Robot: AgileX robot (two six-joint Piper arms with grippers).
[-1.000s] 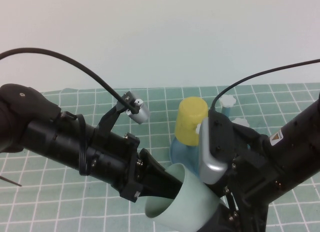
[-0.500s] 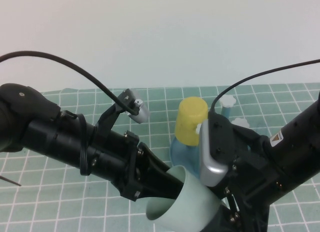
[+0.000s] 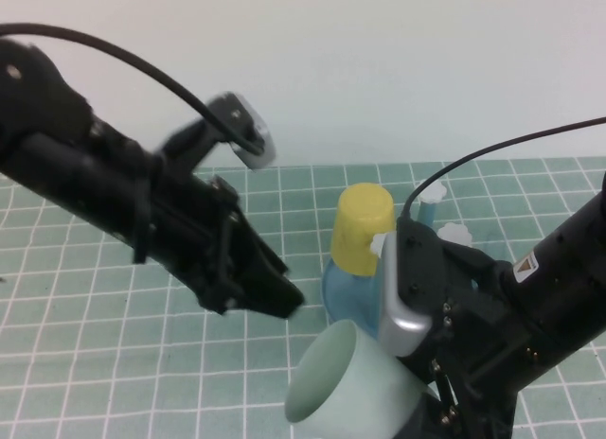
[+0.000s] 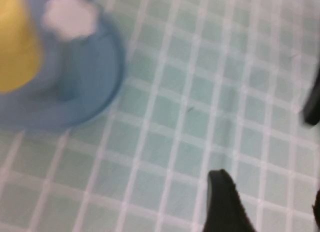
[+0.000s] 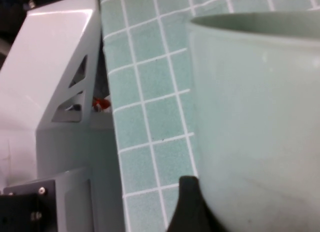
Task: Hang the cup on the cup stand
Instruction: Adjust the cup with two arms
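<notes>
Two grippers hang over the green checked mat (image 3: pixel 114 354): the right gripper (image 3: pixel 431 411), low and near the camera, is closed on the cup (image 3: pixel 350 387), which lies tilted with its mouth facing the left side, just in front of the stand (image 3: pixel 346 288). The left gripper (image 3: pixel 275 292) is raised above the mat beside the cup, apart from it, its fingers (image 4: pixel 225 202) spread and empty. One yellow cup (image 3: pixel 362 229) sits upside down on a stand peg.
</notes>
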